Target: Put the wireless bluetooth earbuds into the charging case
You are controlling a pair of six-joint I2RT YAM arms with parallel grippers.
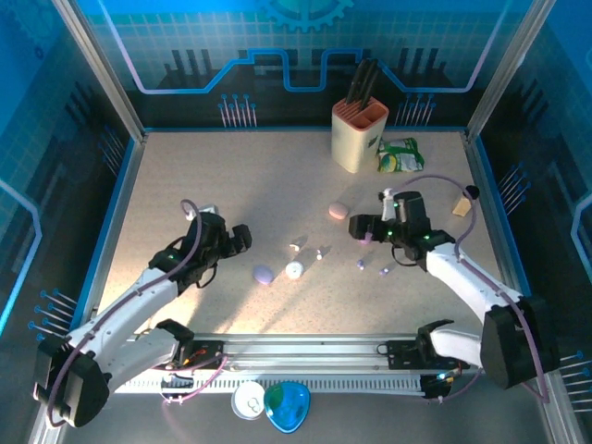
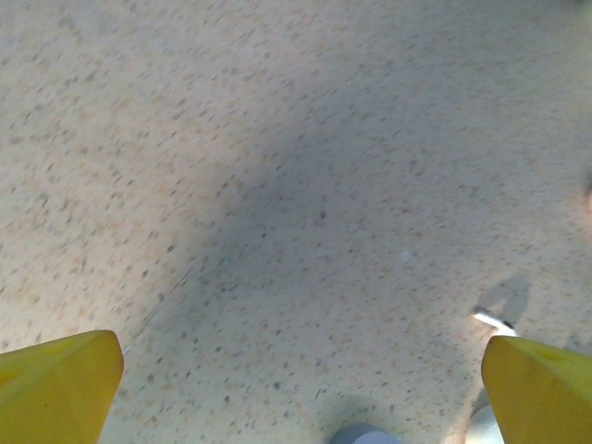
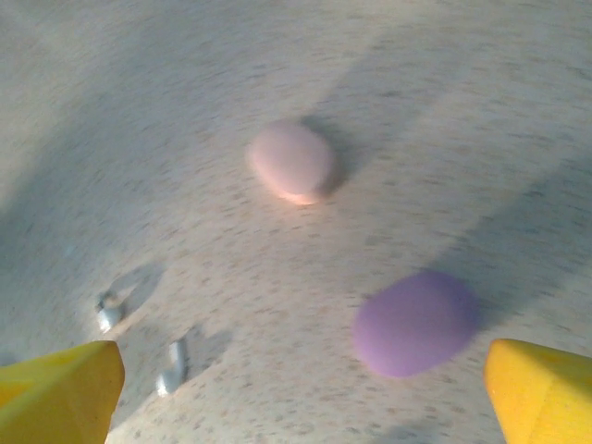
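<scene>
Knife block (image 1: 360,139), at the back, just right of centre: dark-handled knives inside.
Pink case (image 3: 290,160), purple case (image 3: 416,322): both look shut.
Right gripper (image 3: 303,347): jaws spread wide, holding nothing. The purple case lies on the table, well below them.
Wireless bluetooth earbuds (image 3: 174,365): loose on the table (image 1: 185,185), left of and nearer than those jaws.
Left gripper (image 2: 301,340): jaws wide, empty.

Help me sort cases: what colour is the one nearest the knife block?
Pink case, clearest from right wrist.

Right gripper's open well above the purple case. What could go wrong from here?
The purple case lies well below the open right gripper; a badly aimed descent could knock it away.
It and the pink case look shut, so no socket shows for an earbud.
The two earbuds nearby are tiny; wide jaws may flick them rather than pinch them.
</scene>
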